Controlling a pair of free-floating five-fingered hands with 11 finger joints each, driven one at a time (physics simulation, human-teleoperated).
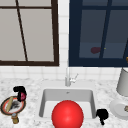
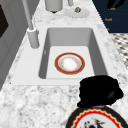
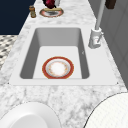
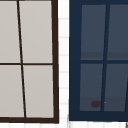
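Observation:
My left hand (image 1: 19, 90) hovers over a patterned red-rimmed plate (image 1: 7, 110) on the left counter, fingers curled round a small dark red thing (image 1: 23, 96). From the left side that hand (image 2: 100, 90) covers the plate's (image 2: 82, 120) far edge; from the right side the hand (image 3: 47, 2) and the red thing (image 3: 50, 4) are at the counter's far end. A pale stick-like item (image 1: 9, 103) lies on this plate. My right hand (image 1: 102, 114) hangs at the sink's front right corner, touching nothing. A red-rimmed plate (image 3: 58, 67) lies flat in the basin (image 3: 30, 52).
The faucet (image 1: 67, 77) stands behind the basin. A small brown jar (image 1: 15, 119) sits by the left plate. On the right counter stand a grey canister (image 1: 123, 82) and a white plate (image 1: 117, 108) with a small item. A big red round shape (image 1: 67, 115) fills the sink's front.

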